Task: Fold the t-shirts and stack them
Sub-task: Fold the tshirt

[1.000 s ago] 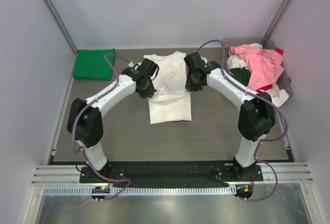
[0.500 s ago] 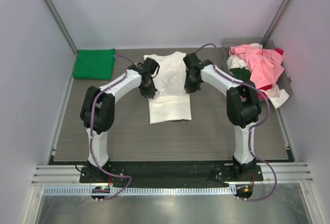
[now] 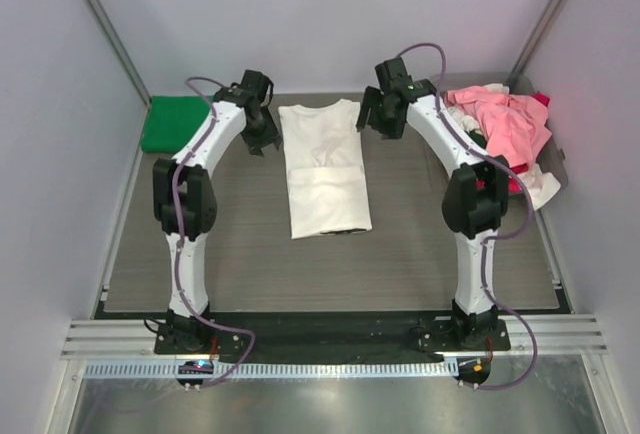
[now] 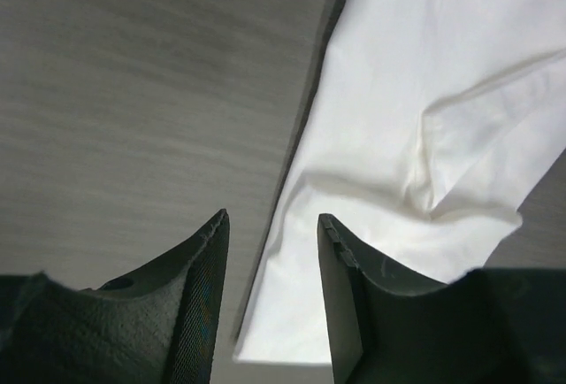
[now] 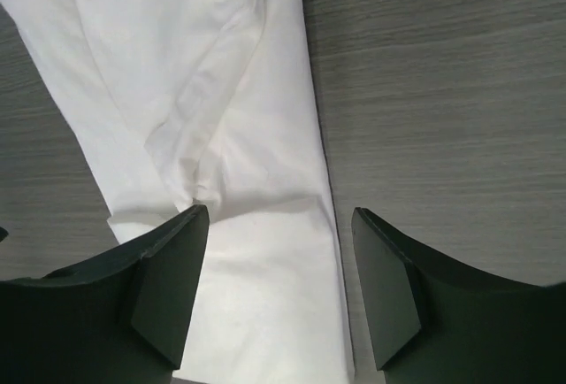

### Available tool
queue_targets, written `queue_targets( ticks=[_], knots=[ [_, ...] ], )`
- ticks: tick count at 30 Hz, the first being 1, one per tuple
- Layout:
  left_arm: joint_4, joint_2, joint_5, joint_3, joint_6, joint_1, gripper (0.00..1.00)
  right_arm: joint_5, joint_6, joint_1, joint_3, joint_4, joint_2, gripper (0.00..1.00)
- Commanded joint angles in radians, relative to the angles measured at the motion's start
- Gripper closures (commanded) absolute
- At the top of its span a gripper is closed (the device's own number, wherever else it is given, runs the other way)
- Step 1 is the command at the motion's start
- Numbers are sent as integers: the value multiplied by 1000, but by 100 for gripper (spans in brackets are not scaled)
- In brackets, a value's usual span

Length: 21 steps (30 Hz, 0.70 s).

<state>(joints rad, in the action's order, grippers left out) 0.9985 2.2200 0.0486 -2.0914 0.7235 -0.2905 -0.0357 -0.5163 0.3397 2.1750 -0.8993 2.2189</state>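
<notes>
Left fingers (image 4: 202,288) are standing apart, gripping nothing, and are hovering over the left edge of the white tee (image 3: 325,169). That edge is running through the gap between them, with bare bench (image 3: 200,254) under the outer finger. Right fingers (image 5: 172,269) are likewise standing apart and empty above the tee's right edge. Cloth is filling most of their gap. The tee is lying flat between the two sets of fingers, sleeves folded in, as a long strip. A folded green tee (image 3: 178,124) is sitting just outside the left fingers. A pink-topped pile (image 3: 505,126) is lying just outside the right fingers.
</notes>
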Motion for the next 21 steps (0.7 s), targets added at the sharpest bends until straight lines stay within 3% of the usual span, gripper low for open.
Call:
queue_targets(
  ticks=[1, 9, 15, 18, 21],
  knots=[
    [10, -176, -30, 164, -19, -41, 54, 22, 7, 45, -258, 43, -226, 28],
    [-195, -469, -84, 678, 65, -179, 54, 187, -54, 87, -886, 265, -542, 31],
    [-340, -589, -98, 912, 154, -222, 52, 243, -79, 87, -1110, 367, -620, 32],
    [-402, -641, -111, 998, 183, -230, 43, 267, -88, 87, -1173, 422, -614, 35],
    [-454, -680, -112, 1064, 203, -236, 42, 261, -93, 87, -1218, 476, -596, 37]
  ],
)
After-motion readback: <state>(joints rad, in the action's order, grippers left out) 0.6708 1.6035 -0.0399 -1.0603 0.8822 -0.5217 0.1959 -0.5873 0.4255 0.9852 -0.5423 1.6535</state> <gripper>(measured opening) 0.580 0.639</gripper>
